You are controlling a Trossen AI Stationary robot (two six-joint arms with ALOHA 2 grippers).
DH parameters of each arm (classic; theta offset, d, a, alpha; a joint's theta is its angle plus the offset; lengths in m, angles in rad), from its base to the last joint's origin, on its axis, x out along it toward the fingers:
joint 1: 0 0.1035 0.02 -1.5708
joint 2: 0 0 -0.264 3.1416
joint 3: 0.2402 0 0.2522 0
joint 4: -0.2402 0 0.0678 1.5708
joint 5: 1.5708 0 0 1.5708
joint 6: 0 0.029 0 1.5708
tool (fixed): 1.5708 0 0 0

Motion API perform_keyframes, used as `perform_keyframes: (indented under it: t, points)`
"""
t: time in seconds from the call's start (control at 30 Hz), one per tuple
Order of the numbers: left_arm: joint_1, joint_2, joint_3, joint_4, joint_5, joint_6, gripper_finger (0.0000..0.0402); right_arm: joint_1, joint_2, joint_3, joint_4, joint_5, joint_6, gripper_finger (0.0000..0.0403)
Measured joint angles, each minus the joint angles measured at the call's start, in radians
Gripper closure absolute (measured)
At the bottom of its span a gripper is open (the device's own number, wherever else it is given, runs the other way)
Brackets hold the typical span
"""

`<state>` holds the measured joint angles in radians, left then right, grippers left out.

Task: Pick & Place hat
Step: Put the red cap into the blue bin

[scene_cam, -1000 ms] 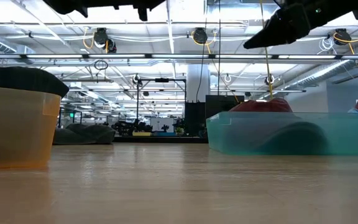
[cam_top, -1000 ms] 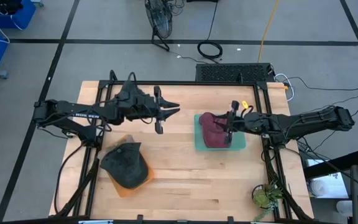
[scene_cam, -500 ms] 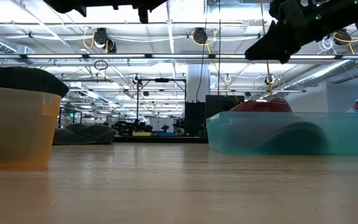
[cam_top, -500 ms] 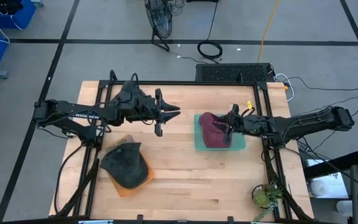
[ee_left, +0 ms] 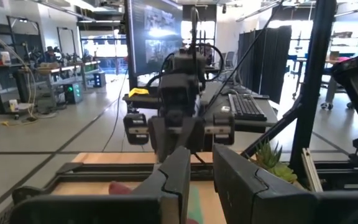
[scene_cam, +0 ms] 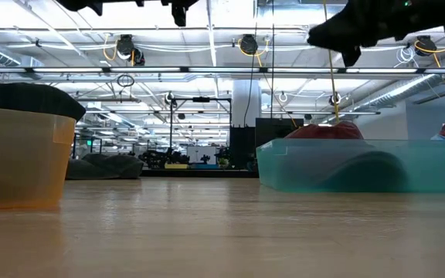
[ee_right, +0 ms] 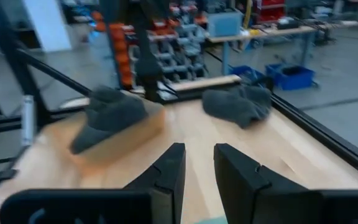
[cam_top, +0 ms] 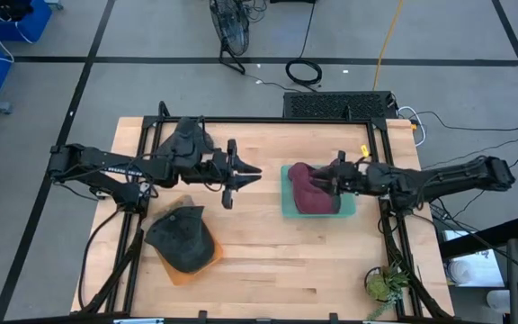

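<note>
A maroon hat (cam_top: 308, 191) (scene_cam: 334, 131) lies inside a teal bin (cam_top: 345, 210) (scene_cam: 361, 166) on the table's right half. A dark grey hat (cam_top: 183, 238) (ee_right: 107, 115) rests on an orange bin (cam_top: 174, 274) (scene_cam: 14, 162) at the near left. My right gripper (cam_top: 317, 183) (ee_right: 199, 163) hovers slightly open above the maroon hat, clear of it, pointing toward the table's left. My left gripper (cam_top: 257, 171) (ee_left: 201, 171) hangs slightly open in the air over the table's middle, pointing at the right arm.
A small potted plant (cam_top: 385, 283) stands at the near right corner. Black frame rails (cam_top: 263, 120) run along the far edge and both sides. Bare wood (cam_top: 286, 261) lies between the two bins and toward the near edge.
My right gripper has risen higher above the teal bin and shifted slightly toward the table's left. My left gripper has drifted a little toward the near edge. Both hats have stayed where they were.
</note>
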<state>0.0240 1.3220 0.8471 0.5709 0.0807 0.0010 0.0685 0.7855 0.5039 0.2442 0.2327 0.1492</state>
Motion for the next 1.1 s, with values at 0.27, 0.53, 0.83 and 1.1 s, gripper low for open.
perform_keyframes:
  t: [0.27, 0.53, 0.83, 1.1]
  points:
    - [0.0, 0.0, 0.0, -0.001, -0.001, -0.005, 0.033, 0.0, -0.045, -0.015, -0.015, -0.05, -0.031, 0.033]
    - [0.0, 0.0, 0.0, 0.003, -0.003, -0.006, 0.033, -0.004, -0.01, -0.083, 0.036, 0.104, -0.049, 0.033]
    - [-0.001, 0.0, -0.001, 0.009, -0.021, -0.048, 0.033, 0.007, -0.051, -0.083, 0.021, 0.107, -0.061, 0.033]
    - [-0.012, 0.111, 0.064, -0.026, -0.125, -0.064, 0.033, 0.008, -0.134, -0.007, -0.387, 0.182, 0.021, 0.033]
